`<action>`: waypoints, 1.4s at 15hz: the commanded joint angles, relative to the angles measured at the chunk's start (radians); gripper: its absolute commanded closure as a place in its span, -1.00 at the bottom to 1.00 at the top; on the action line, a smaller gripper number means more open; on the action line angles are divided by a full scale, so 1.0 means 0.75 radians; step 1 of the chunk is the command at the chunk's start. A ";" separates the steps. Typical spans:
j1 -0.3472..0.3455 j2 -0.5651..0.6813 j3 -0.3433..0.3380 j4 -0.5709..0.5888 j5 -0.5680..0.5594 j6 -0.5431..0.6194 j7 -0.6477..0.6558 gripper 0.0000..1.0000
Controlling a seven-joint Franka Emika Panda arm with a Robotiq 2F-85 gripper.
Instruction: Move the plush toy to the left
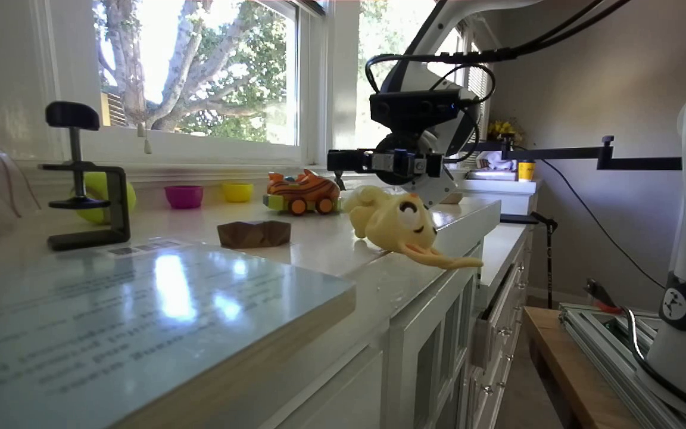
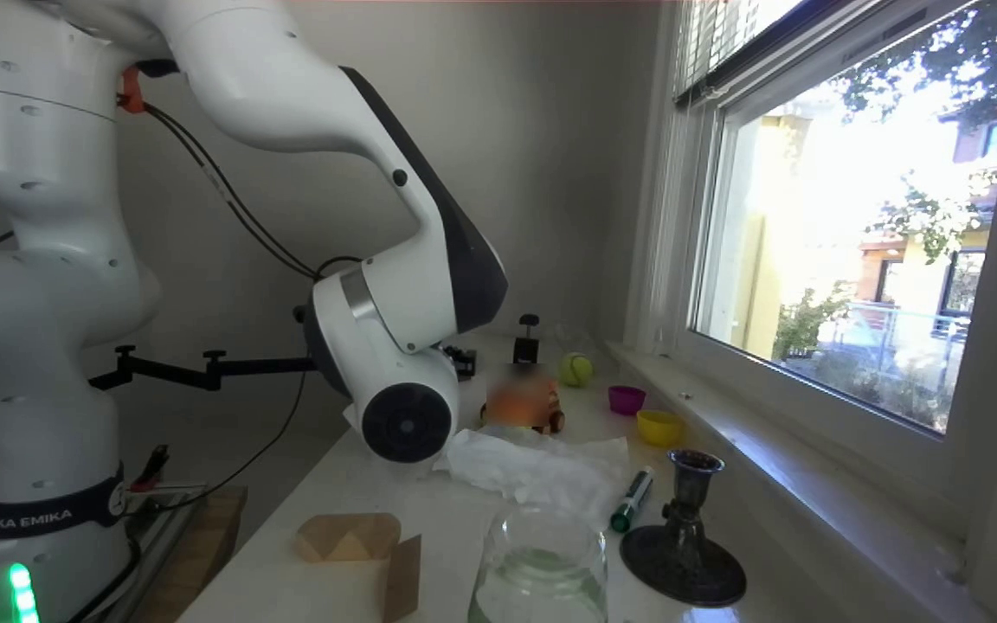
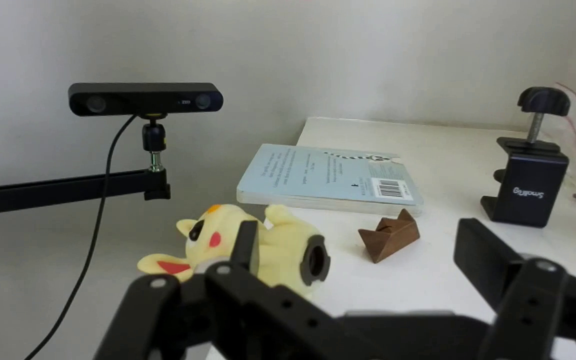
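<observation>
White counter [image 1: 326, 249]: glossy, running beneath the windows [image 1: 242, 71], cabinet doors [image 1: 401, 369] below its front edge.
Outdoors: a tree [image 1: 182, 65] and buildings [image 2: 897, 285] in bright sun.
Wall [image 2: 550, 156]: plain grey, beyond the counter's far end.
Toy [image 1: 392, 225]: pale yellow, lying down at the counter's front edge, one ear jutting past it; in the wrist view, left of the brown shape [image 3: 392, 237].
Gripper [image 3: 360, 252]: near the toy, fingers [image 3: 483, 262] spread wide, one of them in front of the toy in the wrist view; I cannot tell whether it touches.
Book [image 3: 328, 172]: pale blue, flat, the brown shape just beside its near right corner.
Clamp [image 3: 530, 185]: black, upright, right of the book.
Window side: ball [image 2: 575, 370], pink cup [image 2: 627, 400] and yellow cup [image 2: 660, 428] in a row along the sill [image 2: 775, 467].
Car [image 1: 304, 195]: orange, between the cups and the toy in an exterior view.
Near end: crumpled white sheet [image 2: 542, 472], green marker [image 2: 633, 499], dark candlestick [image 2: 687, 554], clear glass [image 2: 542, 562], brown cardboard [image 2: 347, 538].
Camera [image 3: 145, 100]: black, on a bar [image 3: 63, 192] before the wall.
</observation>
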 commanded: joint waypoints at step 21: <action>0.114 0.117 0.127 0.951 -1.087 -0.058 -0.066 -1.00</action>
